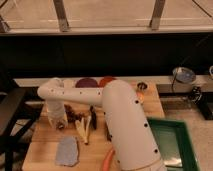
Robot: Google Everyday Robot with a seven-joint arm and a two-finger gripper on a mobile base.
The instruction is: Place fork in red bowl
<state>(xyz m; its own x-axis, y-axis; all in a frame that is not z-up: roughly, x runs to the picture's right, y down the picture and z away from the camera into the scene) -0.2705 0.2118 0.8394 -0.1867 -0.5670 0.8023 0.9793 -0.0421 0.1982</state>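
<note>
Claw (pixel 60 124): down low over the left part of the desk (pixel 44 137), at the end of the short vertical wrist. Tip's a dark smudge right by the wood. Apart or together? Can't tell from here.
Fork: can't pick it out. The spot under the claw tip is hidden by the wrist & murky clutter.
Red bowl (pixel 107 80): back edge of desk, just right of the purple bowl (pixel 86 83); touching or not, can't tell. The arm cuts off its near side, only the far rim shows, inside not visible.
Arm (pixel 120 117): big white bulk in the foreground, rises from btm centre, bends left across the desk & blocks the mid desk.
Dark clump (pixel 74 116): brownish bits just right of the claw, too blurry to name.
Cream sticks (pixel 83 128): pale pair lying btwn the clump & the arm.
Black-handled utensil (pixel 93 118): just right of the sticks, close against the arm.
Grey cloth (pixel 66 151): flat, front-left, apart from the claw.
Orange item (pixel 108 159): front edge, half hidden by the arm; can't ID.
Small cup (pixel 142 86): back right of desk, near the arm's shoulder.
Green tray (pixel 175 145): right of the arm, left side covered, btm cut off by the view edge.
</note>
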